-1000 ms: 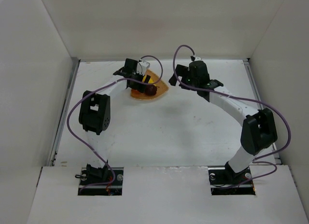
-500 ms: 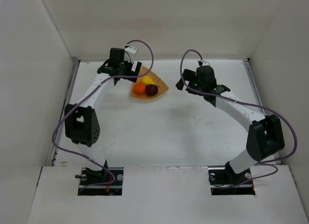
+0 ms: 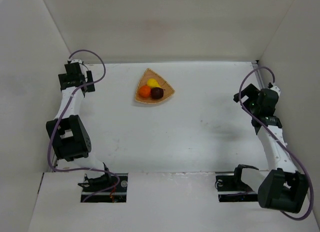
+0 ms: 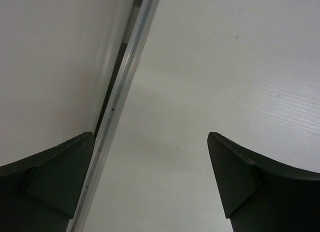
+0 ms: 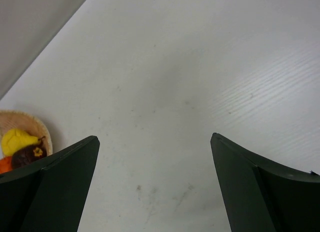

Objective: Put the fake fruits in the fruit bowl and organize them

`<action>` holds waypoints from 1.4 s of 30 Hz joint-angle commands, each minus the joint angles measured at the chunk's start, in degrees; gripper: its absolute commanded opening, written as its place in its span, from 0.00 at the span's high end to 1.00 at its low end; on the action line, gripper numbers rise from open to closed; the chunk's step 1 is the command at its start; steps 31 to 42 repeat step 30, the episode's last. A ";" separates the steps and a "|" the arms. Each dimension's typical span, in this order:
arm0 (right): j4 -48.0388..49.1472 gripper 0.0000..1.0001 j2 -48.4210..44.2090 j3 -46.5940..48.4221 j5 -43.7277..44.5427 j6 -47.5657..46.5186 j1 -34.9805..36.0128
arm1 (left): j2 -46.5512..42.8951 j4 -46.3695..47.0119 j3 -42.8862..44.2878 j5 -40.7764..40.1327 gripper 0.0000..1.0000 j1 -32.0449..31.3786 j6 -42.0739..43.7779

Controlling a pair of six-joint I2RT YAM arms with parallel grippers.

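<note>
Two arm bases are bolted into cut-outs at the near edge of the table [image 3: 175, 137], one on the left and one on the right. One purple cable loops along each arm. From my remote station I read both arms as swung outward, each toward its own side wall.

1. Right gripper [image 5: 154, 137]: located near the right wall, about mid-depth on the table. Its jaws stand wide apart, and bare white tabletop shows between the two fingers.

2. Left gripper [image 4: 151, 137]: located at the far-left part of the table, over the aluminium rail [image 4: 125, 87] that runs along the table's left edge. Its jaws stand wide apart, and rail and tabletop show between the two fingers.

3. Fruit bowl [image 3: 149, 75]: one unit, a woven tan-orange basket toward the far middle of the table. It is between the two grippers and well apart from both.

4. Fake fruits: I count three, all inside the bowl and touching in one tight cluster.
   - One yellow pear [image 3: 152, 83], on the far side.
   - One orange [image 3: 144, 91], near-left.
   - One maroon plum [image 3: 157, 93], near-right.

The right wrist view shows the bowl at its left edge, with the pear and plum visible.
</note>
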 commanded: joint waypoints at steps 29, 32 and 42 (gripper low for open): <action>1.07 0.00 -4.48 -5.32 -5.01 -1.88 -3.75 | -2.54 2.06 0.39 0.37 0.00 -1.22 -3.83; 1.07 0.00 -4.39 -5.23 -5.01 -1.88 -3.75 | -2.72 2.06 0.48 0.90 0.00 -1.39 -3.83; 1.07 0.00 -4.39 -5.23 -5.01 -1.88 -3.75 | -2.72 2.06 0.48 0.90 0.00 -1.39 -3.83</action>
